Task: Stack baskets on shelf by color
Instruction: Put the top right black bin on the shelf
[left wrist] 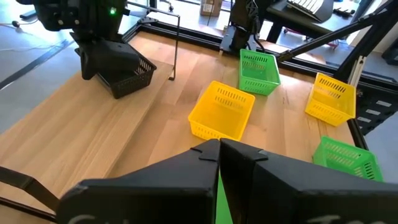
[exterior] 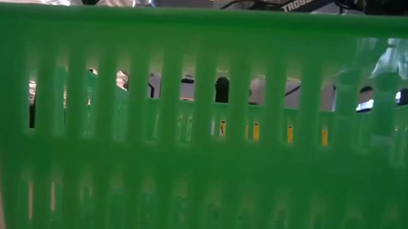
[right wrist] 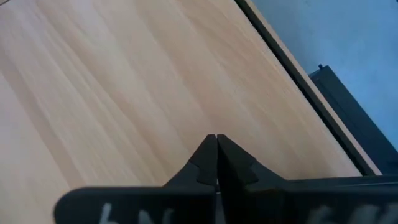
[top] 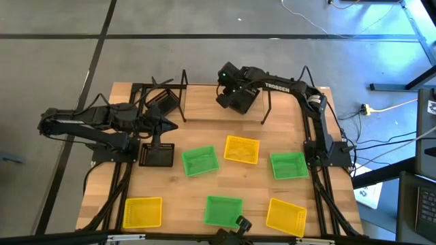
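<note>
My right gripper [top: 231, 94] [right wrist: 216, 142] is shut over the shelf's [top: 184, 95] pale board [right wrist: 124, 81]. In the left wrist view, one black basket [left wrist: 127, 71] stands on that board right against this gripper. My left gripper [top: 174, 126] [left wrist: 219, 149] is shut, holds nothing, and hovers between a second black basket [top: 163, 103] at the shelf's left end and a third [top: 157, 155] on the table. Three yellow baskets [top: 242, 149] [top: 143, 212] [top: 286, 216] and three green baskets [top: 200, 161] [top: 289, 165] [top: 223, 209] rest on their bottoms on the table. My right gripper stands close beside the black basket's [left wrist: 106, 65] left wall, fingers pointing down. Its own wrist view shows the fingers shut with only wood beyond them. Whether they touch the basket I cannot tell.
The nearest green basket's wall [exterior: 203, 129] fills the low view and hides the table behind it. The shelf's thin black posts [left wrist: 176, 43] rise around the board. Bare wood lies between the shelf and the row of baskets [left wrist: 222, 112]. Cables run on the floor at the right.
</note>
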You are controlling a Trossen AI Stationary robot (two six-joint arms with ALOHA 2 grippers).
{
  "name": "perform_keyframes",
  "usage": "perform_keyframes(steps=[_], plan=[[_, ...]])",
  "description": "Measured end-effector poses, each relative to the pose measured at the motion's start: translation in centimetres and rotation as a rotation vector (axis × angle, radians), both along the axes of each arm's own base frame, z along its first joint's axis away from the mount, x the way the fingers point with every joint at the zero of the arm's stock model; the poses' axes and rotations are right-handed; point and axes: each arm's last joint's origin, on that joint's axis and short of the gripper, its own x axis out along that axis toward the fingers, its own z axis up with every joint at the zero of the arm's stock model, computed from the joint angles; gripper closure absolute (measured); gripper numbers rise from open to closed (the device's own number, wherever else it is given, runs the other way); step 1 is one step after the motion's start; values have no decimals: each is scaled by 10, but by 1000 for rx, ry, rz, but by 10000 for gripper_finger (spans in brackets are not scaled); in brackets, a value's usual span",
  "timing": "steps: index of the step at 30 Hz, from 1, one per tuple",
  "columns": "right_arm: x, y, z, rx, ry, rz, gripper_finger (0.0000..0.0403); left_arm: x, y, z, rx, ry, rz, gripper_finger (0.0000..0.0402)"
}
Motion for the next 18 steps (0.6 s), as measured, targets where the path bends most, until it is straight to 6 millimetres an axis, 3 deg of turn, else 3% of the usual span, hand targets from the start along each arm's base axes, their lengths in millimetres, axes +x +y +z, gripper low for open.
perform_keyframes(steps=[18], plan=[[-13,12,-7,64,189,93,403,0,0,0,0,-1,0,398]])
